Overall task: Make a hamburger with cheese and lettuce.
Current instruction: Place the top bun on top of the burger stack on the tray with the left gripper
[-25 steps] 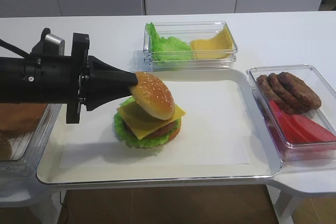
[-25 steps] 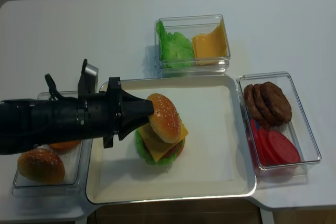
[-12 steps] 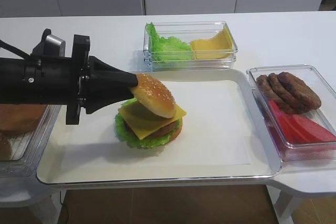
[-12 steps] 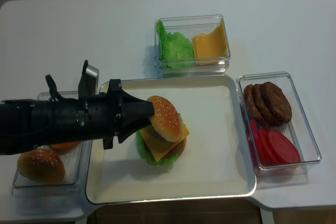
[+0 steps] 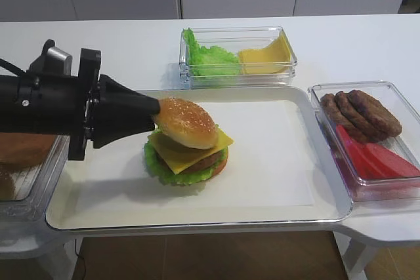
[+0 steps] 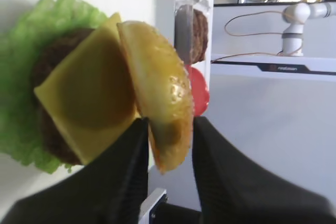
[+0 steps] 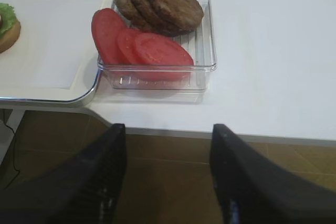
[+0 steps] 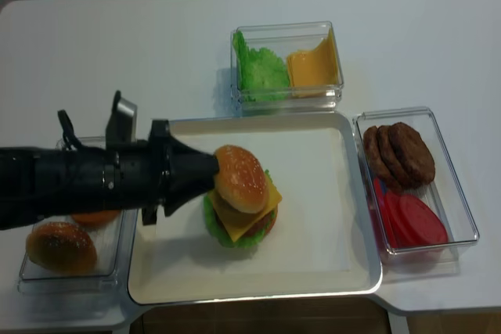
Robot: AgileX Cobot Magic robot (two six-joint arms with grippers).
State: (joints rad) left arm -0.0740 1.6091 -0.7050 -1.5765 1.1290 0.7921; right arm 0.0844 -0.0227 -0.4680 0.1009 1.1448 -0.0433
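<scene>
The hamburger [image 5: 187, 159] sits left of centre on the white tray [image 5: 282, 175]: ruffled lettuce [image 5: 156, 165], brown patty [image 5: 213, 160], yellow cheese [image 5: 180, 155]. My left gripper [image 5: 156, 115] is shut on the near edge of the sesame bun top [image 5: 189, 121], which lies slightly tilted on the cheese. In the left wrist view both fingers flank the bun top's [image 6: 157, 87] rim, over the cheese [image 6: 84, 98] and lettuce [image 6: 21, 66]. My right gripper [image 7: 168, 129] is open and empty, off the table's front edge, over the floor.
A clear box [image 5: 237, 57] with a lettuce heap and cheese slices stands behind the tray. A clear box [image 5: 367, 129] at the right holds patties and tomato slices. A box [image 8: 63, 244] with buns sits at the left, under my left arm.
My left gripper has drawn back left a little with the bun top. The bun top has come down from a steep tilt to a gentler tilt on the cheese.
</scene>
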